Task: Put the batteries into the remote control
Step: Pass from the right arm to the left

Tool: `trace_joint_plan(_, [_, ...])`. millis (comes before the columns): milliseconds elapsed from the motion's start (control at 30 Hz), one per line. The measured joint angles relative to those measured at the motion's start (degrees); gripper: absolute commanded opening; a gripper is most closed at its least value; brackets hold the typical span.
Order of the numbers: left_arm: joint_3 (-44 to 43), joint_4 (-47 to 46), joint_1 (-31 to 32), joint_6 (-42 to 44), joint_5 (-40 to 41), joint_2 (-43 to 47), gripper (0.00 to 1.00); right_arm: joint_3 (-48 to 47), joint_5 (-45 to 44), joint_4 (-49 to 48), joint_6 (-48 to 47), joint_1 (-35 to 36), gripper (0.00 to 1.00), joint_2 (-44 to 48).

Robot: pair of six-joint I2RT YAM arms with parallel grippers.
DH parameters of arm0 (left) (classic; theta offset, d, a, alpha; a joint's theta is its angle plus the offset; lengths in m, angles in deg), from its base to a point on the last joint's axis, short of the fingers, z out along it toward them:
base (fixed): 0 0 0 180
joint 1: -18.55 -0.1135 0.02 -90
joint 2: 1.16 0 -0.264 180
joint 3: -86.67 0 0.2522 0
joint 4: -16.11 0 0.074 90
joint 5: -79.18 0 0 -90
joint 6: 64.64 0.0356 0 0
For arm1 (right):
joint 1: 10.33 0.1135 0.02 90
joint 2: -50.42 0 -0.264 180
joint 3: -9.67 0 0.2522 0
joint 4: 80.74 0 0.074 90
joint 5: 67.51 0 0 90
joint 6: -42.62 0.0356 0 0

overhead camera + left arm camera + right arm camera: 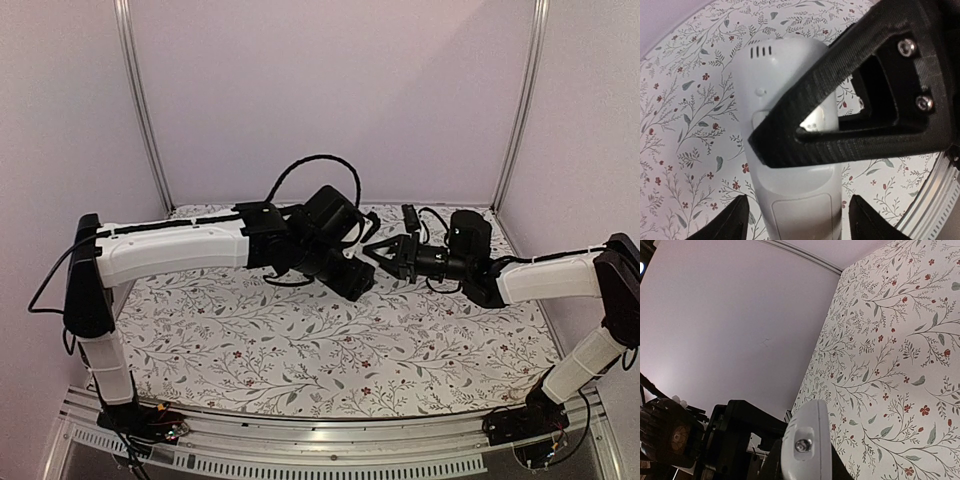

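Above the far middle of the tabletop (300, 350): remote control (790, 165) clamped crosswise at mid-length by the right end effector (392, 255).
Plain back faces the left wrist camera. Long axis runs straight away from the left end effector (797, 225), slotted end farthest. Its near end sits between that end effector's widely parted fingers (732, 220); contact cannot be told. No batteries in view.

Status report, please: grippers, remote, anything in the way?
Right gripper shut on remote. Left gripper open, straddling remote. Batteries not in view. Nothing blocking seen.
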Motion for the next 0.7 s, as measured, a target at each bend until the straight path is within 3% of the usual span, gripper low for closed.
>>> trace_joint_plan(300, [-3.63,3.08,0.83,0.2,4.07,-2.56,0.44,-0.79,-0.68,1.25,-0.39,0.09,0.11,0.0])
trace_joint_plan(433, [-3.28,2.56,0.44,-0.74,4.11,-2.43,0.37,-0.96,-0.85,1.6,-0.66,0.09,0.33,0.0])
trace_joint_plan(600, [2.62,-0.09,-0.68,-0.61,0.94,0.55,0.32,-2.1,0.39,3.02,-1.25,0.15,0.71,0.28])
trace_joint_plan(700, [8.15,-3.91,-2.45,-1.03,-4.33,4.15,0.32,-2.54,1.07,3.48,-2.03,0.09,0.81,1.09])
